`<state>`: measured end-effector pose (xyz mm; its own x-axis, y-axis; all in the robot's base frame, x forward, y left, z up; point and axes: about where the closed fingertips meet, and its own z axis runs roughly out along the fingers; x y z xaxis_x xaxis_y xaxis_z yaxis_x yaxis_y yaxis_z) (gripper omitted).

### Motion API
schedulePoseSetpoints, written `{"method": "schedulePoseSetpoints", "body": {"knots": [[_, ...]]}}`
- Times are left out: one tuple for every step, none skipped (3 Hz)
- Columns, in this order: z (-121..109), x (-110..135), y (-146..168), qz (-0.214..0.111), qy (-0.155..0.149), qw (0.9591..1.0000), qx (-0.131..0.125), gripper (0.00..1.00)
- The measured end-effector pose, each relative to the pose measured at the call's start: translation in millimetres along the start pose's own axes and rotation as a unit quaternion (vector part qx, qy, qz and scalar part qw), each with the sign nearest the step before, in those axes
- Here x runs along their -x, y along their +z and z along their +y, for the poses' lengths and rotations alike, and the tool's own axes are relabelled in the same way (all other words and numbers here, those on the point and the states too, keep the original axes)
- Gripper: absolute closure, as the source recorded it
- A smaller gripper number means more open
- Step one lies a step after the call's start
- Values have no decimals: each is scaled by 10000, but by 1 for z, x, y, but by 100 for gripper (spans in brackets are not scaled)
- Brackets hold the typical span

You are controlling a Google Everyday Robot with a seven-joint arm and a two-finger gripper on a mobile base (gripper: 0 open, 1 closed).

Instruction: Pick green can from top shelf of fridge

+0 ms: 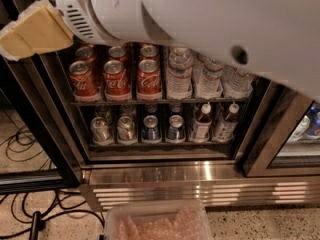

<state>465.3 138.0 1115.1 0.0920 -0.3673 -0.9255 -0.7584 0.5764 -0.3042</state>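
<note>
The end effector (22, 36) hung high, above-left of the red cans (116, 79) in the fridge (200, 174), presumably to reach the hidden top shelf; apart or together, I couldn't tell

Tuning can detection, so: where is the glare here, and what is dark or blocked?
Camera view: glare streaks the fridge's steel base; the red cola cans are lit, the lower rack dimmer; the white arm blocks everything above; the gripper sits at upper left.
</note>
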Motion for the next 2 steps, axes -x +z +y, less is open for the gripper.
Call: {"method": "schedulePoseSetpoints", "body": {"knots": [[0,0,0,-1,1,10000,-1,0],[-4,-13,10,-63,188,9996,-184,0]]}}
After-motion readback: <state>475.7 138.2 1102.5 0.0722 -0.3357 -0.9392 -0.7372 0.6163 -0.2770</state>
